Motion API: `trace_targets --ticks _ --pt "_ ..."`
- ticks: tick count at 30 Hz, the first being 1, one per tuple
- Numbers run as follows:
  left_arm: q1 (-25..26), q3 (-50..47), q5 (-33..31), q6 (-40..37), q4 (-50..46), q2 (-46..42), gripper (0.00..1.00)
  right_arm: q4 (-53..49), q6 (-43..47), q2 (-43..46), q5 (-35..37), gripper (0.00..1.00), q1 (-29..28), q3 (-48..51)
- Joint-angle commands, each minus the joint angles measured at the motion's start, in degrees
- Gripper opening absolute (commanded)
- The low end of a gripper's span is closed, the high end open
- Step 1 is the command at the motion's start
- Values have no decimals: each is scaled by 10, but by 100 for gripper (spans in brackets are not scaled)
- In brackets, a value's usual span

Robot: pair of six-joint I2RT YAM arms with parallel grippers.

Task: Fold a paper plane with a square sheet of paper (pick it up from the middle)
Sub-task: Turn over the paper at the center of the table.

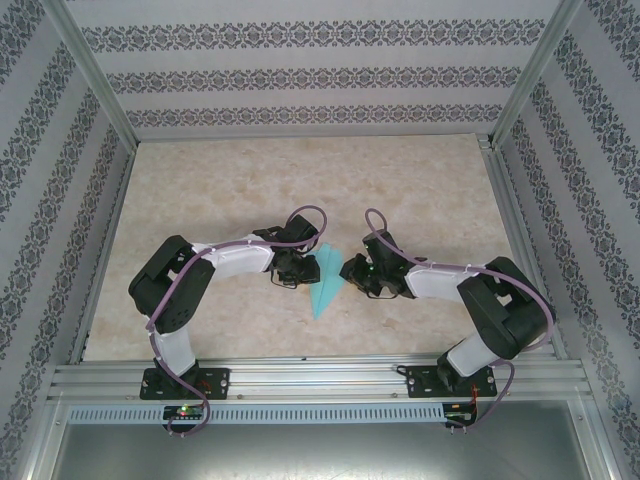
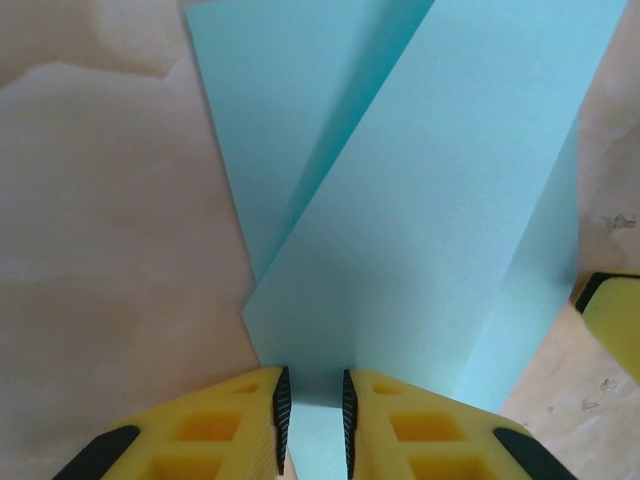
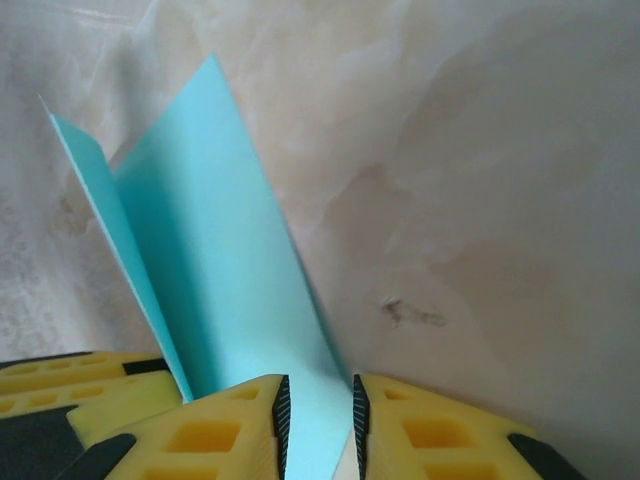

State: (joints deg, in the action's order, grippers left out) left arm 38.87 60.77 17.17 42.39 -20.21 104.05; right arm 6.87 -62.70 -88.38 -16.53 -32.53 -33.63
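Left wrist view: your left gripper [image 2: 316, 420] is closed to a narrow slit, its pads pinching the near edge of the paper plane [image 2: 430, 230], whose teal folds overlap beyond. Your right gripper [image 3: 318, 425] is likewise nearly shut over a low-lying part of the paper by its edge. From above, the plane lies between both grippers, mid-way across the table [image 1: 250, 180], tip toward the arm bases

Beige marbled table [image 1: 300, 180], pale veined surface, metal rail along its near edge, teal paper plane [image 1: 326, 283] on its near-middle part, narrow point toward the near edge, small dark scuff [image 3: 410, 314] nearby
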Motion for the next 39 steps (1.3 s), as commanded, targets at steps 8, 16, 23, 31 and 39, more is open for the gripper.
trace_targets --ticks 8,16,23,31,39 --pt "-5 -10 12 -2 0 16 25 4 6 -5 12 27 -4 -2" --pt "-6 -9 15 -2 1 18 25 8 5 -34 -3 27 -11 -16" --pt "-5 -10 19 1 3 20 25 61 -10 -30 -30 28 -12 -14" --pt "-6 -15 19 2 5 20 25 85 -15 -28 -41 28 -10 -14" --pt "-5 -15 17 4 5 19 25 92 -8 -26 -45 35 -9 -13"
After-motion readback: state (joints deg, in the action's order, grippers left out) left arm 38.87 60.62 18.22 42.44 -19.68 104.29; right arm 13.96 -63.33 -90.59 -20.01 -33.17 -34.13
